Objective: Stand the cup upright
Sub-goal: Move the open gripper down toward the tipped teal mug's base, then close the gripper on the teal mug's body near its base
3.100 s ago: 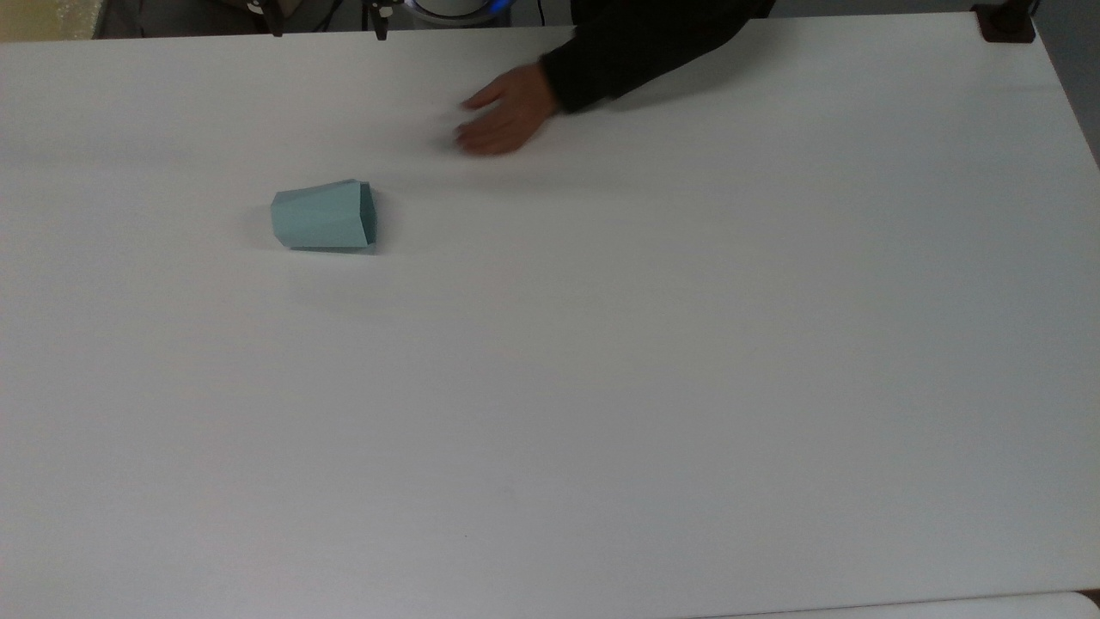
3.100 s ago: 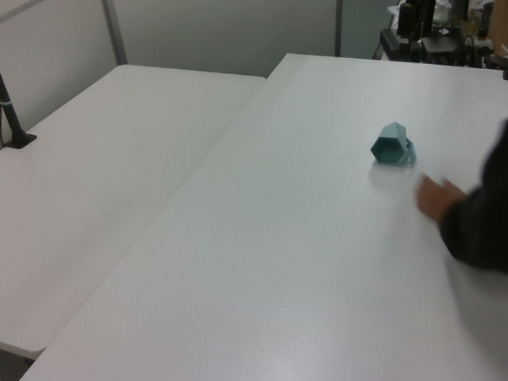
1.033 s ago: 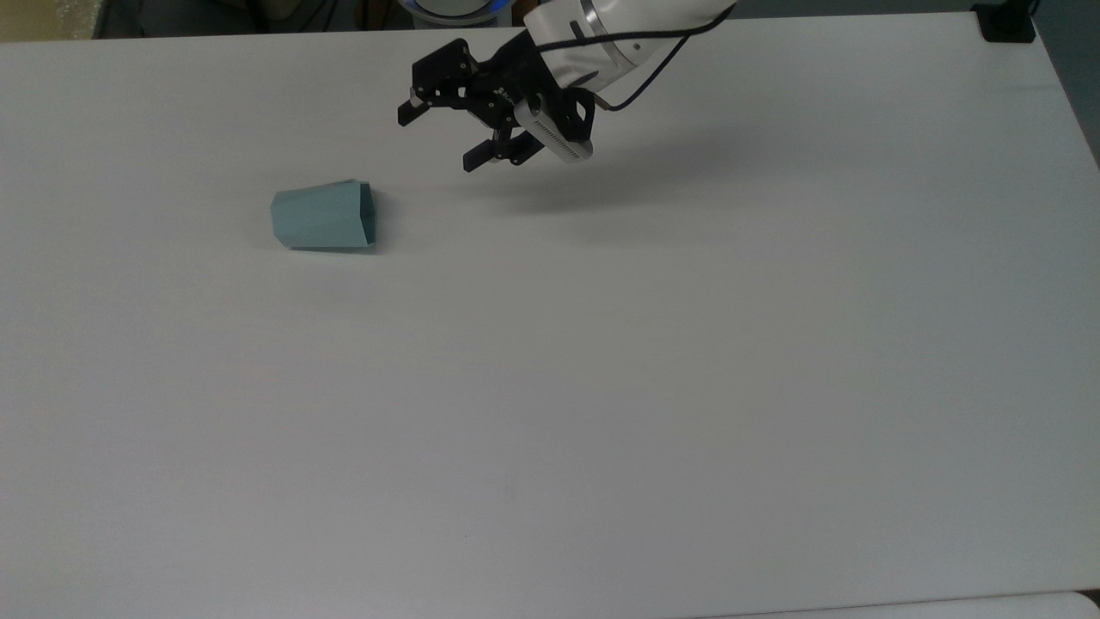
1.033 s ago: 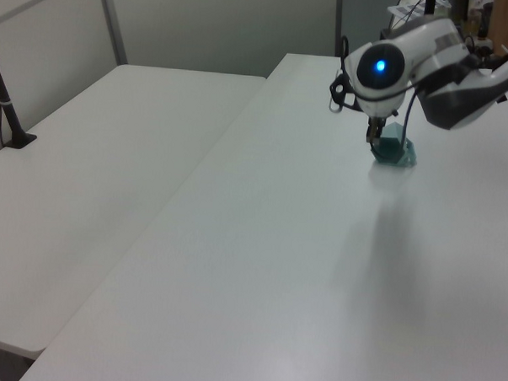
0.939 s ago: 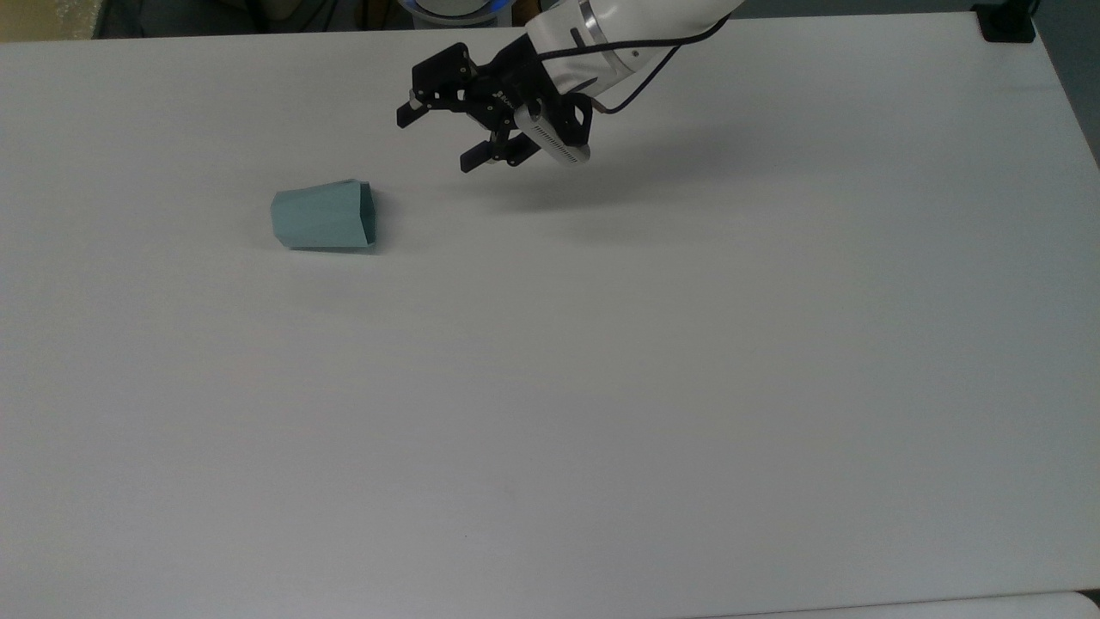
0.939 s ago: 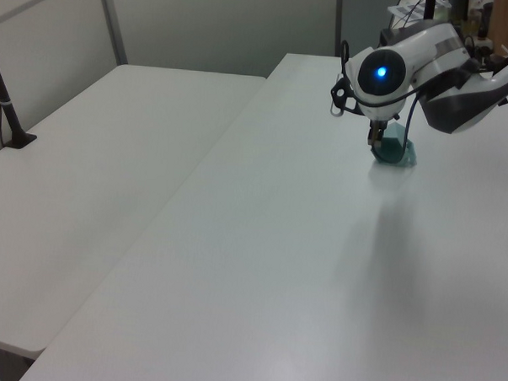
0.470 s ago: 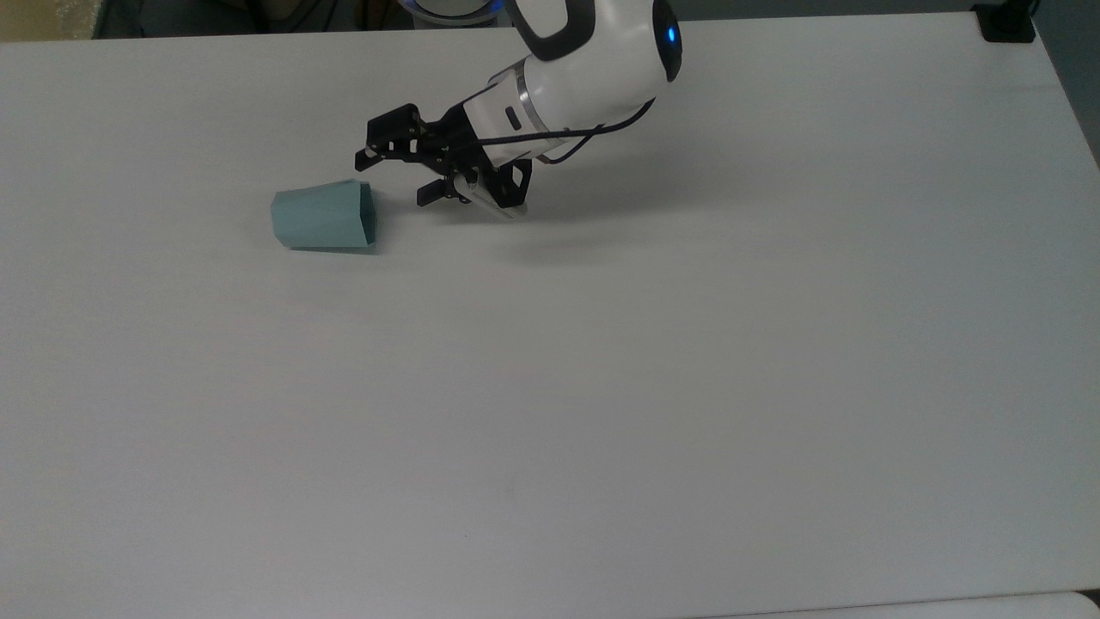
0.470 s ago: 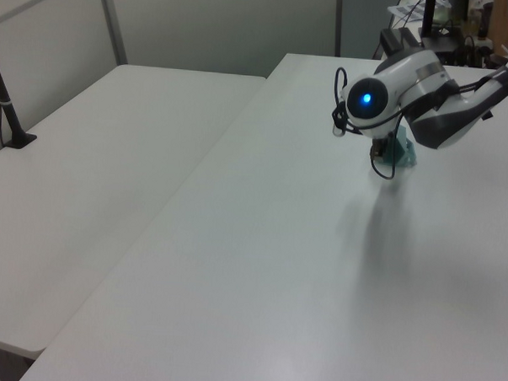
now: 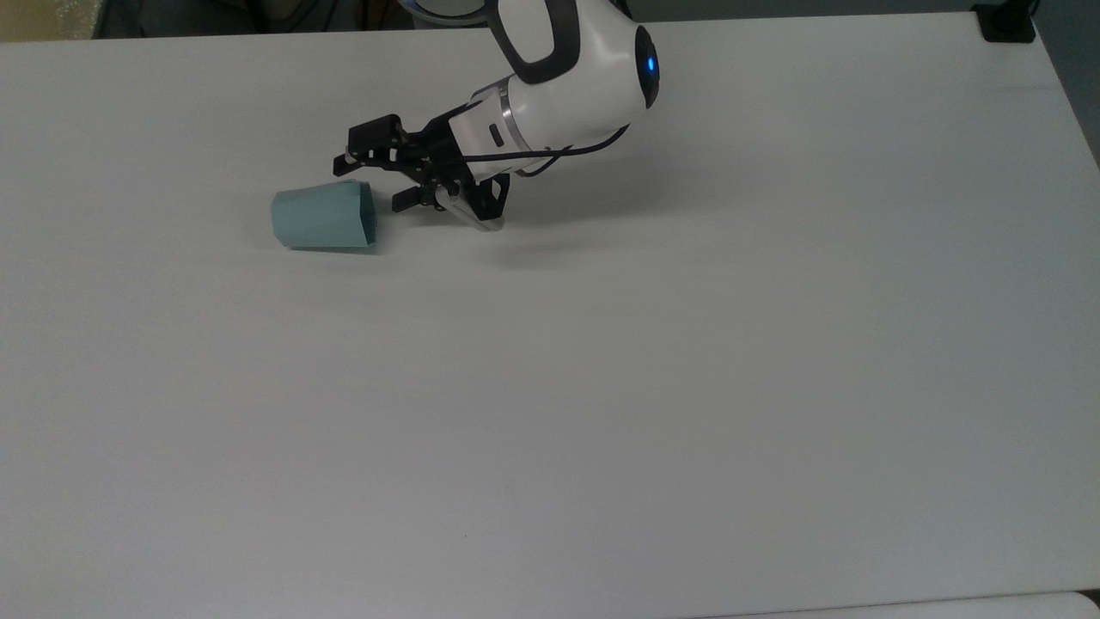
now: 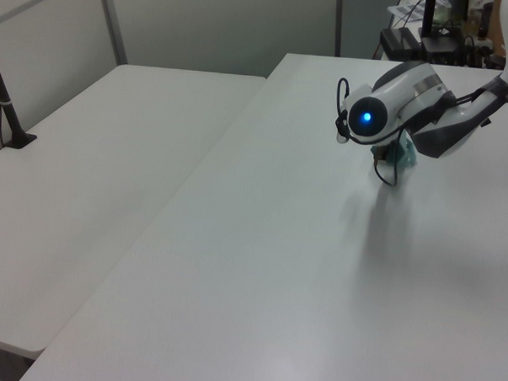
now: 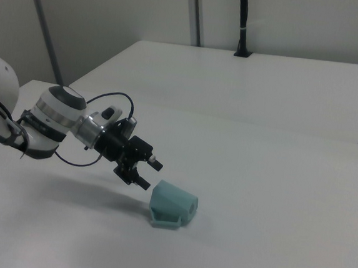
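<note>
The white table [image 9: 687,387] lies bare on every side of the cup [image 9: 322,219], which lies on its side; its mouth faces the top view's right, where the gripper [image 9: 371,182] hangs just beside the rim, jaws parted; nothing stands between them.

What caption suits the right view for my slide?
Open gripper nears the cup, which lies on its side on the white table.

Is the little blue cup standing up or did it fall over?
It is lying on its side. The cup rests lengthwise on the white table, its open end facing the top view's right, toward the open pincer.
</note>
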Available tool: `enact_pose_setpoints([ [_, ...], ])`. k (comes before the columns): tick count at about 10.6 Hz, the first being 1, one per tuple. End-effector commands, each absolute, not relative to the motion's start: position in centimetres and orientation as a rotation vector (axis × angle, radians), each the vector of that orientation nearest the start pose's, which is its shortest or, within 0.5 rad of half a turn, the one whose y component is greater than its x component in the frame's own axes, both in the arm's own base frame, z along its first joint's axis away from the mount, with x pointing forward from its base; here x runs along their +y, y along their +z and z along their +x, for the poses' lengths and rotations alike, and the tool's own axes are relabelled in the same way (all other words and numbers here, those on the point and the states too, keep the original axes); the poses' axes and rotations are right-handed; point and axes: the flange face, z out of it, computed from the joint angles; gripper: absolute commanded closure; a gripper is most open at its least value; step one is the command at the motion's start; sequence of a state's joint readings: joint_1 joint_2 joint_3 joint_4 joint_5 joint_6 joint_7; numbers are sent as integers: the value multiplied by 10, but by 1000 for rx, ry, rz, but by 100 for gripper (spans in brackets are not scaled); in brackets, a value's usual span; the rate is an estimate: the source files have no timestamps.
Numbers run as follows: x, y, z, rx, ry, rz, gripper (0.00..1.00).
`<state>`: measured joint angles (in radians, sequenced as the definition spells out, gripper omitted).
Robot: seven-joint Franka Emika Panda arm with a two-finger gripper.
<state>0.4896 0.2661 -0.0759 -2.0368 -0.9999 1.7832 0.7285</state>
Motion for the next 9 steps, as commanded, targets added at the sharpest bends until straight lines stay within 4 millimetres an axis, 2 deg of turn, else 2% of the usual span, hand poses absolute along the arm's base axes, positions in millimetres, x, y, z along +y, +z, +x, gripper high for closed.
enact_pose_setpoints([
  [1,141,294,524,174,189,2037,0],
  [4,132,293,528,122,220,2045,0],
  [7,116,289,533,125,232,2037,5],
  [8,115,286,534,128,228,2035,10],
  [9,114,285,534,128,225,2034,22],
])
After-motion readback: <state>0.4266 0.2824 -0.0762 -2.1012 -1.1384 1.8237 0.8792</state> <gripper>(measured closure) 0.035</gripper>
